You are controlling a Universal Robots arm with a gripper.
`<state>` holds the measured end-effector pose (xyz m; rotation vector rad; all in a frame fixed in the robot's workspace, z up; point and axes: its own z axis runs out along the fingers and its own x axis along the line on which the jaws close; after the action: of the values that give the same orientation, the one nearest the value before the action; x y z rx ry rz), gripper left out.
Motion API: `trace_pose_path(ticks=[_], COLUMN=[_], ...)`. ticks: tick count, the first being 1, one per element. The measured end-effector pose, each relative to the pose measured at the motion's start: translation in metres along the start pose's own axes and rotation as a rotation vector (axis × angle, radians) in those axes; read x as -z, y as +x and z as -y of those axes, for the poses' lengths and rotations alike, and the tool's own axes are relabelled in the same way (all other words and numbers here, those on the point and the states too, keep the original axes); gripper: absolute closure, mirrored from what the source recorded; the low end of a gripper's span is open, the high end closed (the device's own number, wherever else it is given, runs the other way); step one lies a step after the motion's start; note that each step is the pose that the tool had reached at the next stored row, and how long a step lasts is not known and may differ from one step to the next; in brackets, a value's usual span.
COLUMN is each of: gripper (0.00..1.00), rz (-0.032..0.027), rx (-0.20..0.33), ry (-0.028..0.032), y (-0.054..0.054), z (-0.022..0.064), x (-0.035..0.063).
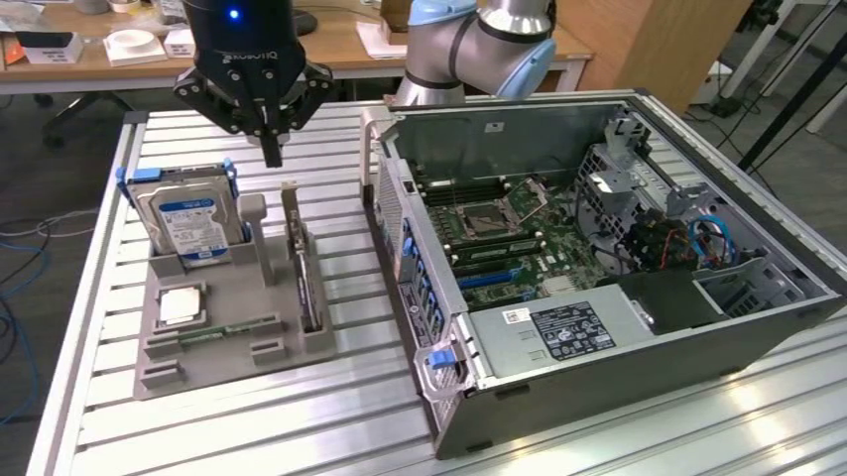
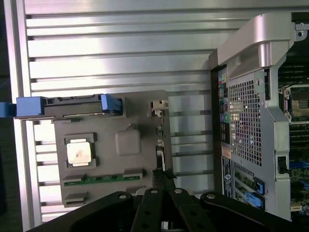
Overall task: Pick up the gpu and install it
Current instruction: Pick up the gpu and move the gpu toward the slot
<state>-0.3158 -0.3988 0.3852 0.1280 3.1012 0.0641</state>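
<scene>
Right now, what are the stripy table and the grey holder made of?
The table looks like bare aluminium: silvery, ribbed, with bright glints. The grey holder seems to be matte plastic, though I can't be sure: dull, even grey, no shine.

There is 1 arm (image 1: 477,40) with 1 gripper (image 1: 272,151). There is 1 table (image 1: 265,426), 1 grey tray (image 1: 256,286) and 1 open case (image 1: 636,382). Loose parts: 1 hard drive (image 1: 192,223), 1 gpu (image 1: 307,283), 1 CPU (image 1: 179,305), 1 RAM stick (image 1: 212,335). The case has 1 motherboard (image 1: 537,253), 1 socket (image 1: 497,213) and 1 power supply (image 1: 562,329).
</scene>
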Motion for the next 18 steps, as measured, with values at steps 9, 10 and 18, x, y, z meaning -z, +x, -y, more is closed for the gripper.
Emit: trace_pose_path(ticks=[9,10,18], gripper=[0.59,0.53,0.53], rz=[0.0000,0.0001,-0.0004], rx=[0.000,0.000,0.000], ry=[0.0002,-0.0001,-0.0027], y=[0.000,0.000,-0.001], z=[0.0000,0.0001,0.0099], x=[0.0000,-0.0010,-0.0151])
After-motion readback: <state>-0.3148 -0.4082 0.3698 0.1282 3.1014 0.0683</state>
